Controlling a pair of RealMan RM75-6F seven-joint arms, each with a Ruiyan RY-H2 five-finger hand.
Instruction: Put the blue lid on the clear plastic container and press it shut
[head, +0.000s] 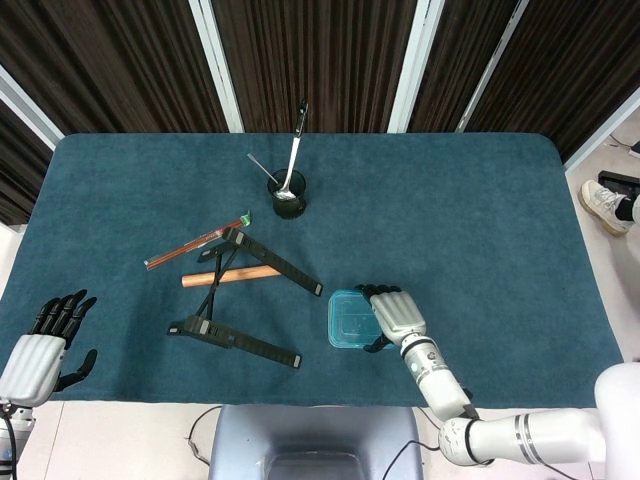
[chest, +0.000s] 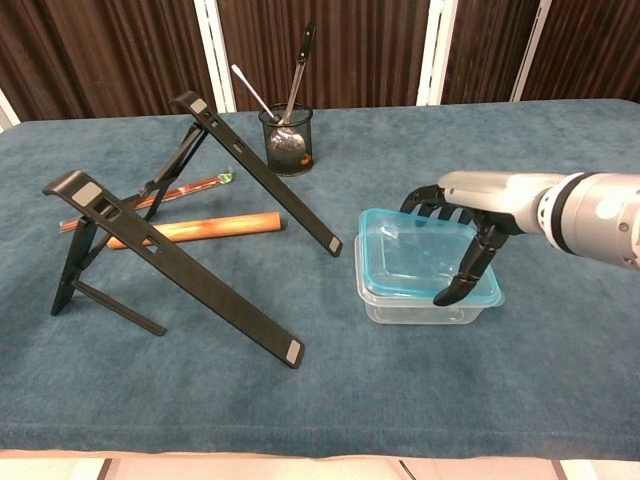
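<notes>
The blue lid (chest: 415, 255) lies on top of the clear plastic container (chest: 400, 308) near the table's front, right of centre. It sits slightly raised above the container's rim rather than flush. My right hand (chest: 465, 215) grips the lid at its right side, with fingers curled over the far edge and the thumb down at the front right corner. From the head view the lid (head: 350, 318) shows just left of that hand (head: 395, 315). My left hand (head: 45, 345) hangs open at the table's front left corner, holding nothing.
One black folding stand stands (chest: 255, 170) (chest: 150, 255) left of the container. A wooden rod (chest: 195, 228) and a red stick (chest: 180, 190) lie by it. A dark cup with utensils (chest: 288, 140) stands at the back.
</notes>
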